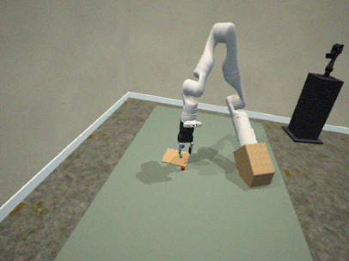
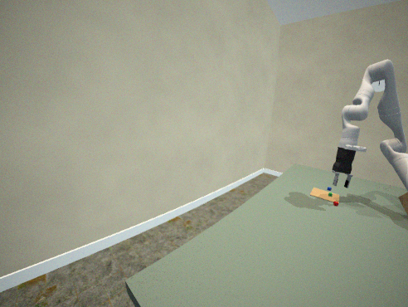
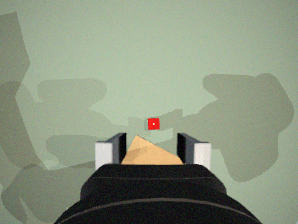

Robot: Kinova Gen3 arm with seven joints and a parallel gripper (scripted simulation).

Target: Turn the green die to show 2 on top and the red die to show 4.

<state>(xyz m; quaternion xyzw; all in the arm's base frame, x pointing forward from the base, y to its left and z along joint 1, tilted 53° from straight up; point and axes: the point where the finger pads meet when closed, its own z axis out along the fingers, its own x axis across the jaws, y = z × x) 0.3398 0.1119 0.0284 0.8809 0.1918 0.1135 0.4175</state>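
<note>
The red die [image 1: 183, 168] [image 2: 336, 203] [image 3: 153, 123] lies on the table just off a corner of the mat [image 1: 168, 156] [image 2: 318, 193] [image 3: 150, 154]. In the wrist view its upper face shows one white pip. The green die [image 1: 181, 156] [image 2: 330, 194] lies on the mat, with its pips too small to read. The blue die [image 1: 182, 147] [image 2: 329, 188] is beyond the mat's back edge, its pips unreadable. My gripper [image 1: 185, 152] [image 2: 341, 185] [image 3: 151, 143] is open and empty, above the mat area. The wrist view hides the green and blue dice and shows only one mat corner.
A brown box-shaped base [image 1: 255, 163] carries the arm at the right of the table [image 1: 170, 230] [image 2: 269, 249]. A black pedestal [image 1: 314, 108] stands beyond the table. Shadows of the arm fall across the mat and table.
</note>
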